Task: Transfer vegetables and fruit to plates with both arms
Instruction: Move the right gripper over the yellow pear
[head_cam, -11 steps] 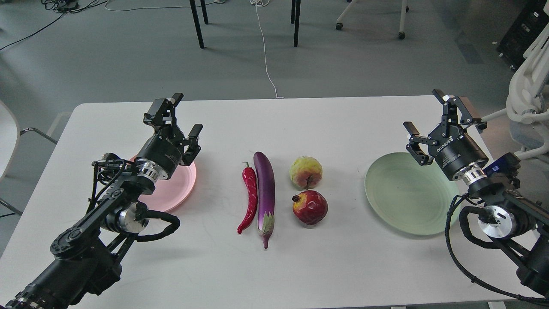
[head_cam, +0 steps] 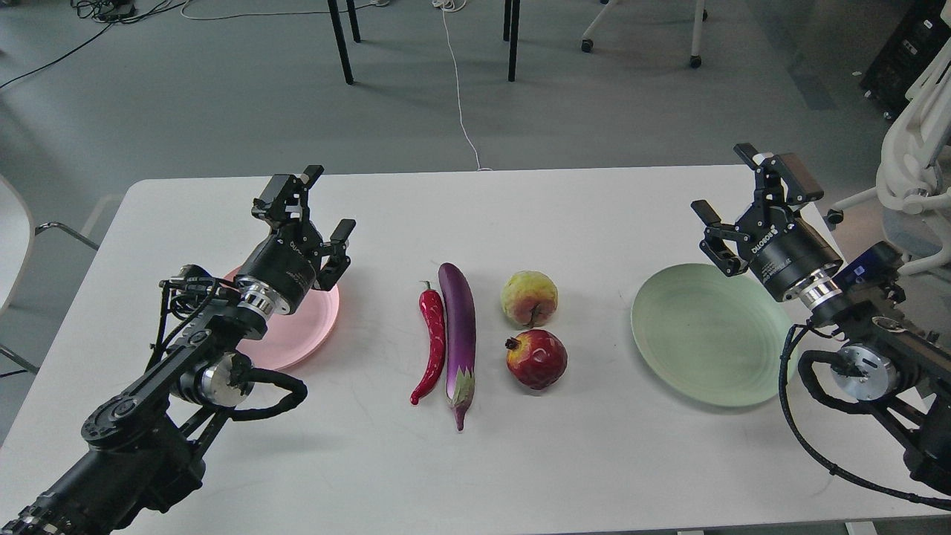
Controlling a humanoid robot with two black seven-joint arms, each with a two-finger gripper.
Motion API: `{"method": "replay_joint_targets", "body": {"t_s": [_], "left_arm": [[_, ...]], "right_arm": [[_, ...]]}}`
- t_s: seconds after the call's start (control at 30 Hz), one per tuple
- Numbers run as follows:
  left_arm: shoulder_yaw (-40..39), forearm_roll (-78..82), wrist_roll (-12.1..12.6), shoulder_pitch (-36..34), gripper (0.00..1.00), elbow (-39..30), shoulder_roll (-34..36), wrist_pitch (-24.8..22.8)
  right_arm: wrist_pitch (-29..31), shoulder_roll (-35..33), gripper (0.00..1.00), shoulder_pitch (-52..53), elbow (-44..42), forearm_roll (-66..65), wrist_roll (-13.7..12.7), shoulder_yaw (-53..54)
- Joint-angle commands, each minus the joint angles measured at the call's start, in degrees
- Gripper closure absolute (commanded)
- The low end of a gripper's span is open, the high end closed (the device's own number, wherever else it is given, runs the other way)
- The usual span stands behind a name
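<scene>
A red chili pepper point(head_cam: 432, 342) and a long purple eggplant point(head_cam: 460, 334) lie side by side at the table's middle. Right of them sit a yellow-green peach point(head_cam: 529, 298) and, nearer me, a dark red pomegranate point(head_cam: 536, 359). The pink plate point(head_cam: 301, 331) lies at the left, partly hidden by my left arm. The green plate point(head_cam: 702, 334) lies at the right, bare. My left gripper point(head_cam: 327, 200) is open and empty above the pink plate's far edge. My right gripper point(head_cam: 724, 182) is open and empty above the green plate's far edge.
The white table point(head_cam: 579, 215) carries everything. Beyond its far edge are grey floor, dark chair legs point(head_cam: 340, 41), a white cable point(head_cam: 459, 89) and a white chair base point(head_cam: 914, 171) at the right.
</scene>
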Motion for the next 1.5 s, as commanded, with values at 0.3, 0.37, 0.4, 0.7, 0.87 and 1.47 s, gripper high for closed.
{"method": "replay_joint_targets", "body": {"t_s": [0.3,0.37,0.4,0.7,0.87,1.47], "left_arm": [[0.0,-0.2,-1.7,-0.2,0.02,-0.4,2.7,-1.6],[0.0,-0.2,-1.7,-0.2,0.02,-0.7,2.7,-1.2],[0.0,-0.2,-1.7,-0.2,0.02,-0.8,2.7,-1.2],[0.0,0.0,-1.6,0.1,0.02,-1.9,2.7,-1.1],[0.1,0.0,-1.5,0.4,0.02,-1.9,2.7,-1.0],[0.3,0.0,-1.5,0.8,0.02,-2.9,2.2,-1.1]], "right_arm": [[0.1,-5.1,0.01,38.5,-2.1,-37.7,0.0,-41.4],[0.1,-4.8,0.01,42.9,-2.4,-40.5,0.0,-46.7],[0.1,-4.3,0.01,45.2,-2.8,-41.9,0.0,-49.7],[1.1,13.0,0.01,51.7,-13.7,-53.2,0.0,-65.6],[5.7,16.3,0.01,51.3,-15.5,-53.2,0.0,-65.8],[7.4,22.7,0.02,49.6,-19.4,-53.2,0.0,-66.0]]}}
